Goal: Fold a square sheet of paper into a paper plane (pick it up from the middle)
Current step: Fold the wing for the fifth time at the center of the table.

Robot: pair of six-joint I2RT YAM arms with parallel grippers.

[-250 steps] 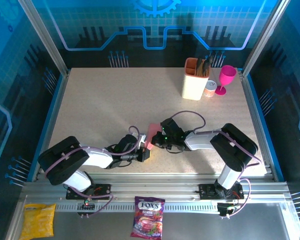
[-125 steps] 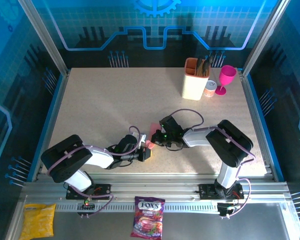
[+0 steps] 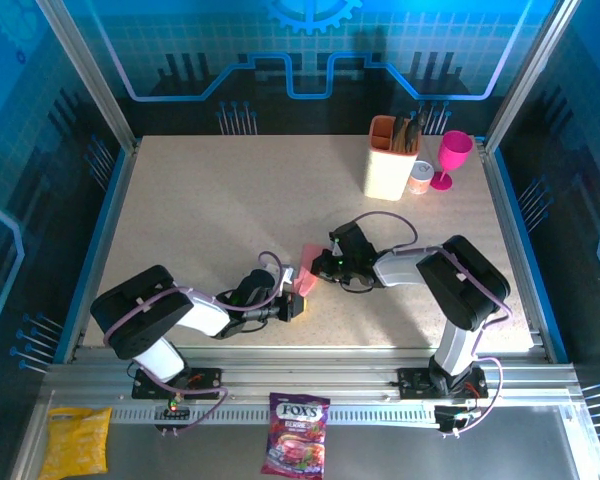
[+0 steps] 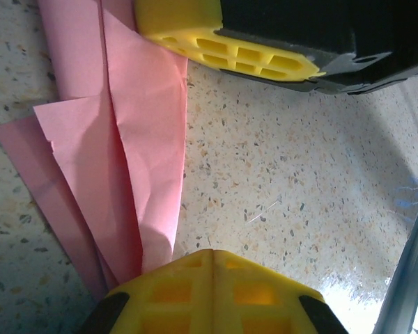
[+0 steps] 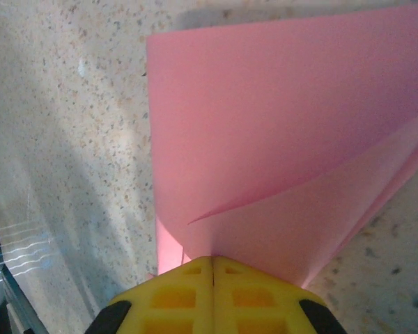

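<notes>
With the paper plane (image 3: 306, 281) at the front middle of the table (image 3: 230, 200), the right gripper (image 5: 212, 263) clamped on one end and the left gripper (image 4: 212, 261) closed, seemingly pressing the other, we risk tearing it if either arm pulls.

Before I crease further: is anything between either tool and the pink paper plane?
Nothing visible: the left tool and the right tool are each shut directly on the paper plane.
</notes>
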